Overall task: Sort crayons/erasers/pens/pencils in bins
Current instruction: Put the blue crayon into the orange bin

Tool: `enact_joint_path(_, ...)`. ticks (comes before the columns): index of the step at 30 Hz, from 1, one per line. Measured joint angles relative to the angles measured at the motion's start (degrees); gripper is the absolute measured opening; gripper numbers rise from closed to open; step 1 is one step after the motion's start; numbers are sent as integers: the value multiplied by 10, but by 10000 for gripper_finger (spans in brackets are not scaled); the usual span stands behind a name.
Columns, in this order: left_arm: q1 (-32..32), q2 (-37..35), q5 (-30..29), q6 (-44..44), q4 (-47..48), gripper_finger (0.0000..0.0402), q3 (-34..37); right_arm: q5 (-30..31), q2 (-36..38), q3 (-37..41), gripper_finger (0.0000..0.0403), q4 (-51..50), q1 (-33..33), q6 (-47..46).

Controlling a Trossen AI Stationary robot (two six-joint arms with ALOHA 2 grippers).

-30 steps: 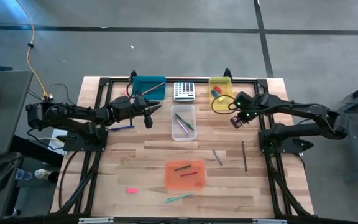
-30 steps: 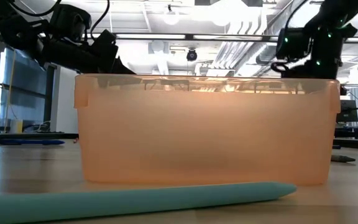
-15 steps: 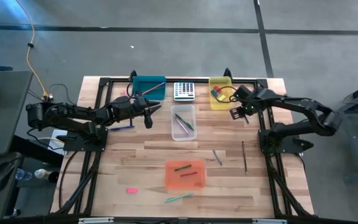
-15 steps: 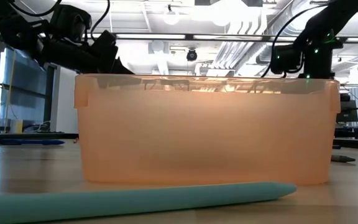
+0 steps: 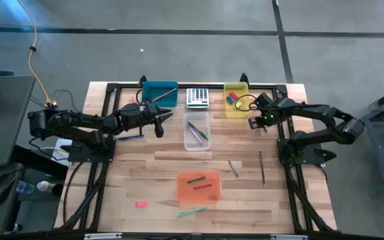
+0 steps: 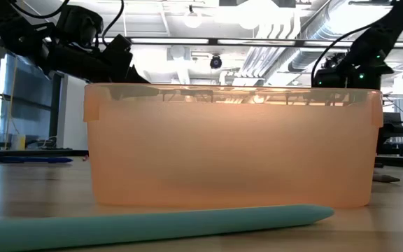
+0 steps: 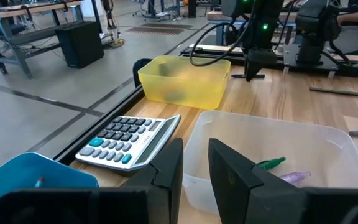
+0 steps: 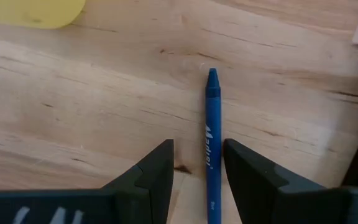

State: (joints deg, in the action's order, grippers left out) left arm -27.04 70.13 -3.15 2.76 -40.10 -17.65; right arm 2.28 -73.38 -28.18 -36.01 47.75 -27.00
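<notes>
- Blue crayon flat on bare wood, upper right of the high view, just below the yellow bin.
- Long axis in line with the right gripper, lying between its spread fingers, untouched.
- Left gripper well apart at upper left, fingers slightly parted, empty.

1 blue crayon flat on the wood between my right gripper's parted fingers, near the yellow bin. Orange bin holds 2 crayons.
</notes>
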Motion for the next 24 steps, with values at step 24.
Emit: enact_joint_path(24,0,0,-1,4,-1,64,0,-50,87,-40,11,-49,-152,-80)
